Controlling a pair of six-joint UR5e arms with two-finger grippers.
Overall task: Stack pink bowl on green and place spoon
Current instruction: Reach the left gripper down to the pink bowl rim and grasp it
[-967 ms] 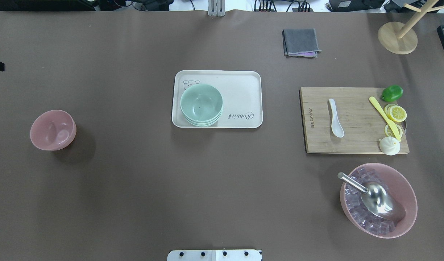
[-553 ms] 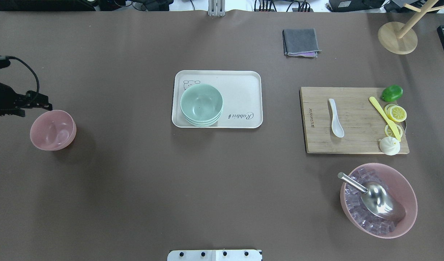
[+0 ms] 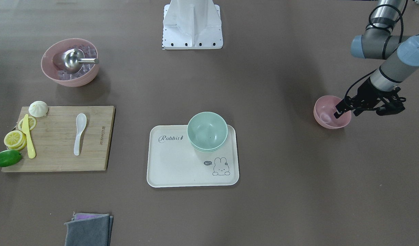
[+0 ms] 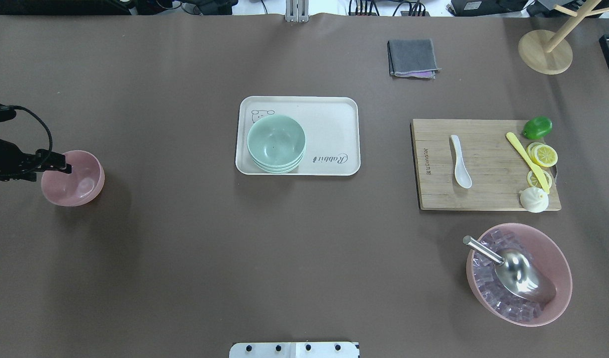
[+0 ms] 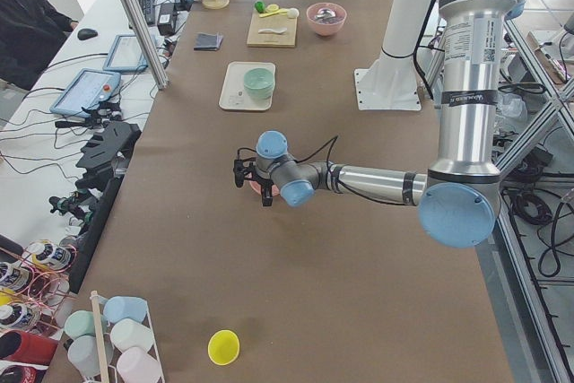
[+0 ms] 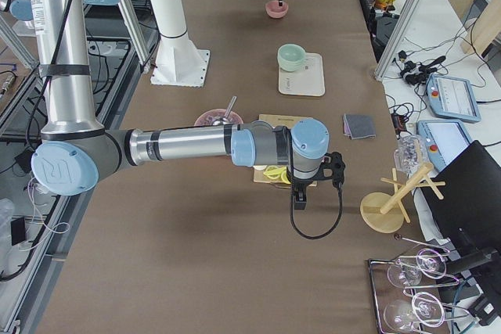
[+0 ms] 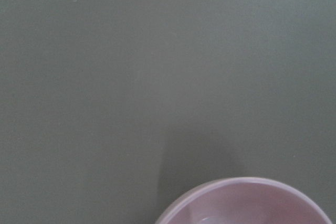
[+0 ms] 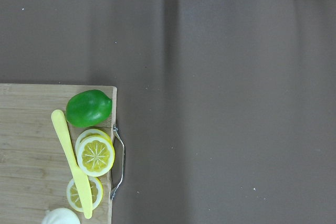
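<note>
Closest to the action, the left gripper (image 3: 348,112) sits at the small pink bowl (image 4: 78,181), which stands upright on the table well off to the robot's left of the tray (image 4: 334,119). Its jaws appear to stand apart and straddle the bowl's rim on the side turned away from the tray, one finger dipping inside the bowl and the other outside the wall. The left wrist view shows only a slice of pink rim, so how deep they reach is unclear. The coming move turns on this: the bowl lies directly between the jaws, the wall needs only to be pinched, and the carry then runs straight toward the tray. The stack of green bowls (image 4: 276,140) sits open side up in the tray's corner on the pink bowl's side, so the left arm is plainly the nearer one for stacking. Past the tray on its opposite side, well apart, lies the cutting board (image 4: 488,194). The white spoon (image 4: 459,161) lies flat on the board's half nearer the tray, its long axis running roughly toward and away from the robot, scoop end toward the robot. That is right-arm territory. The right gripper (image 6: 300,199) hangs beyond the board's end farthest from the tray, looking down on the lime (image 8: 89,108); its jaws are wide apart.
</note>
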